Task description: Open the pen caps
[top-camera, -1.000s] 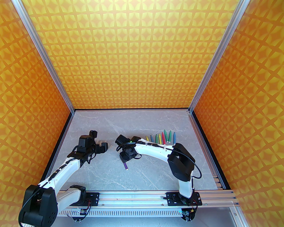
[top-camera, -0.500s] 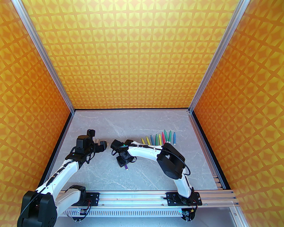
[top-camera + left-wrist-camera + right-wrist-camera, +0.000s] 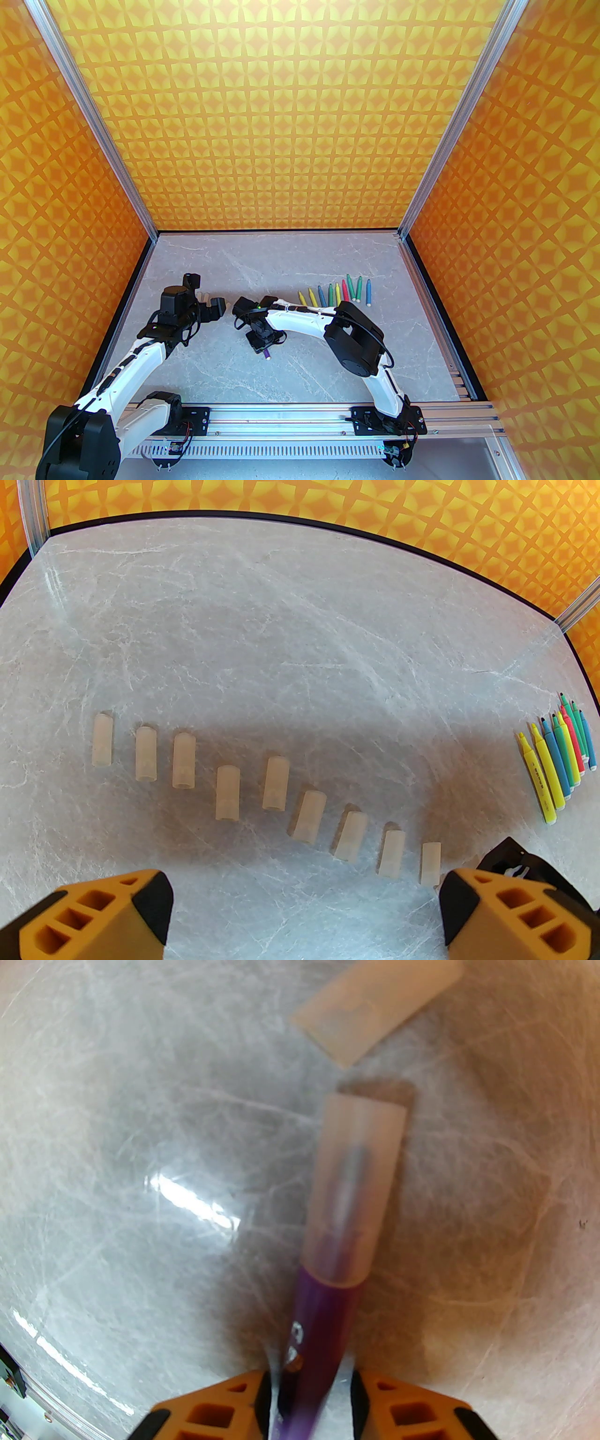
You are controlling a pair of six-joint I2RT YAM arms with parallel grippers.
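Note:
A purple pen lies on the grey table, its translucent cap still on the tip. My right gripper is lowered over it. In the right wrist view the gripper straddles the purple barrel closely, with a thin gap on each side. A loose cap lies just past the capped tip. Several more loose pen caps lie in a row under my left gripper, which hangs wide open above them and holds nothing. In the top view it sits left of the right gripper.
Several uncapped pens in yellow, blue, green and pink-red lie side by side at the right of the table, also visible as the pen row. Orange patterned walls enclose the table on three sides.
The right arm has swung left and lowered, bringing its gripper down over the purple pen with the jaws narrowing. The left gripper drifted slightly left, still open. The pen stayed in place.

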